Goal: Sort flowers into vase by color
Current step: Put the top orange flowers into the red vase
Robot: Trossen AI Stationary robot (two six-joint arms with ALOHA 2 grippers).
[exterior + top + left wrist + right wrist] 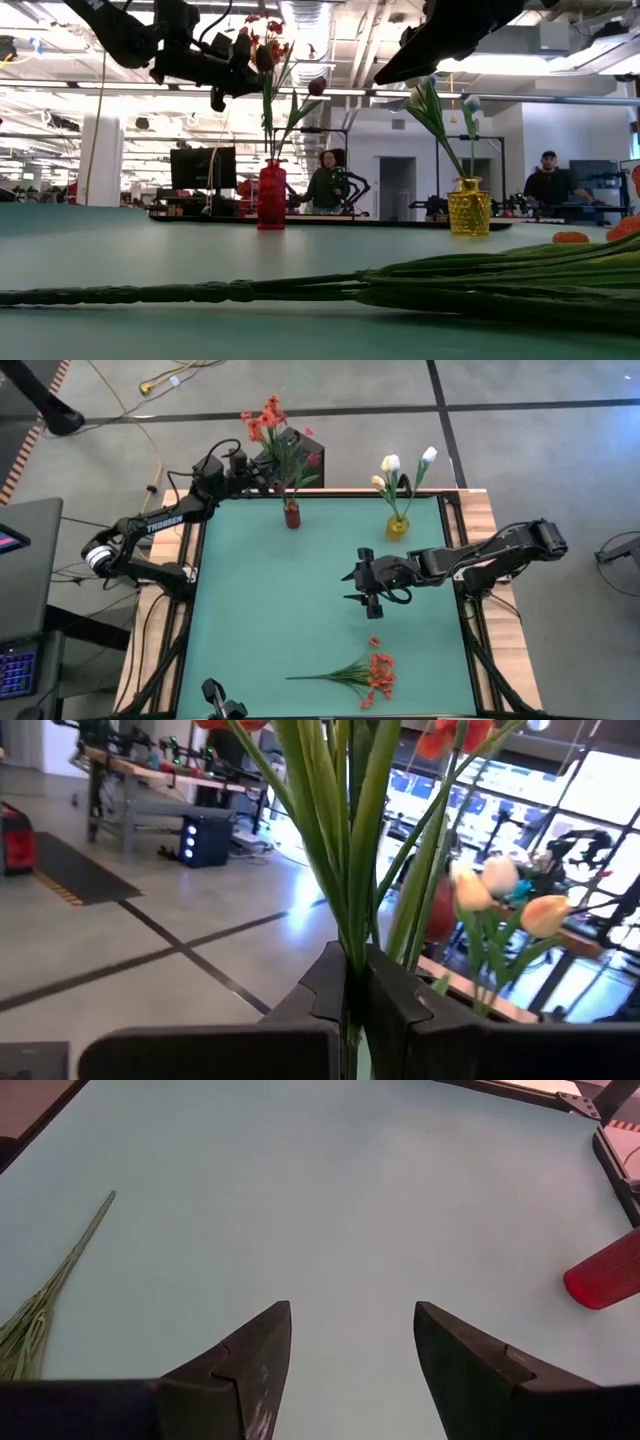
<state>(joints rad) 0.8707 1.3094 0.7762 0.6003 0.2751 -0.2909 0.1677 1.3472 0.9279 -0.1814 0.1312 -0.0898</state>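
A red vase (291,515) stands at the table's far edge with red-orange flowers (272,422) rising from it. My left gripper (264,483) is above the vase, shut on their green stems (350,910). To its right, a yellow vase (398,526) holds white flowers (391,464). Another bunch of red-orange flowers (372,674) lies flat near the table's front edge, its stems (300,290) pointing left. My right gripper (364,584) hovers open over the middle of the table, with nothing between its fingers (262,1350). My left gripper pinches a bundle of green stems (349,963) between its two fingers (398,995), some way below the blooms. The fingers come in level from the table's left and lie across the stems. The stems stand upright, and their lower part (268,150) runs down into the red vase (271,195).
The table's raised frame (452,510) runs close behind both vases. Open green tabletop (270,610) lies between the vases and the flowers lying at the front. People (325,185) sit in the room beyond the table's far edge.
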